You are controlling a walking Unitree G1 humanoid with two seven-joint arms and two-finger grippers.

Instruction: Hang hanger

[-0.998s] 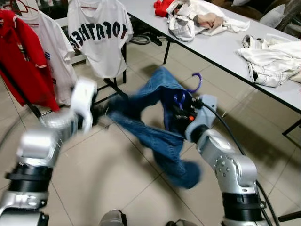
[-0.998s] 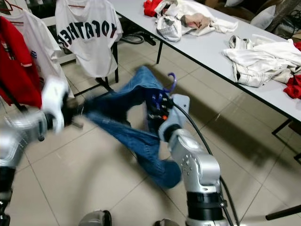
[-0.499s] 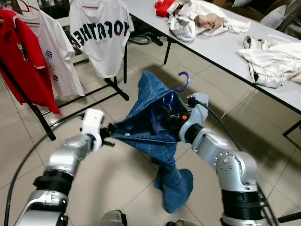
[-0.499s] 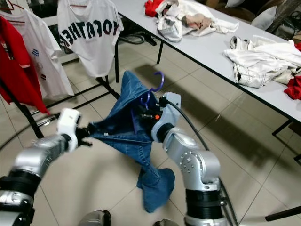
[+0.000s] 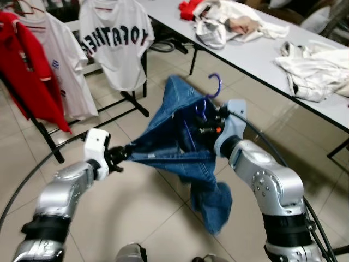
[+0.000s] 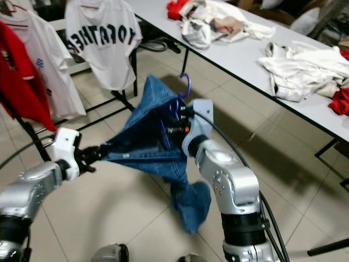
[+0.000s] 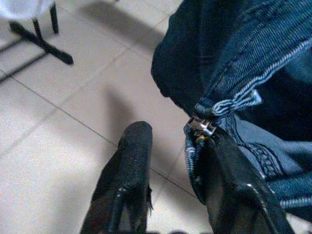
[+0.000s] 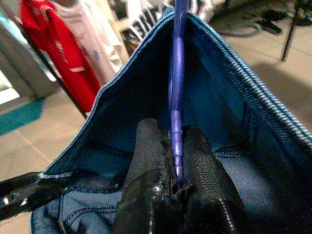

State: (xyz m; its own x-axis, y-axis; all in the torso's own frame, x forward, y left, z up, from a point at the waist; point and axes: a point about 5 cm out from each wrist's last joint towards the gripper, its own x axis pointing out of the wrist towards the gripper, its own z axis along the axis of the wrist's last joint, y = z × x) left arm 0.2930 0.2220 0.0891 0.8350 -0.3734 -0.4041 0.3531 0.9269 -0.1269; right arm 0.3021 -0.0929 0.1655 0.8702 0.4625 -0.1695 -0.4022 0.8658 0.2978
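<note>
Blue jeans hang on a purple hanger whose hook sticks up above them. My right gripper is shut on the hanger's stem, inside the waistband. My left gripper is low at the left, and the waistband is stretched taut toward it. In the left wrist view its fingers stand apart, and the buttoned waistband edge is caught against the inner side of one of them. One jeans leg dangles toward the tiled floor.
A black clothes rack stands at the back left with a red shirt and a lettered white shirt hanging on it. A grey table with piles of clothes runs along the right. A black cable curves across the floor.
My left arm has swung down and left, pulling the waistband taut. The right gripper has shifted slightly with the hanger. The dangling leg has swung.
</note>
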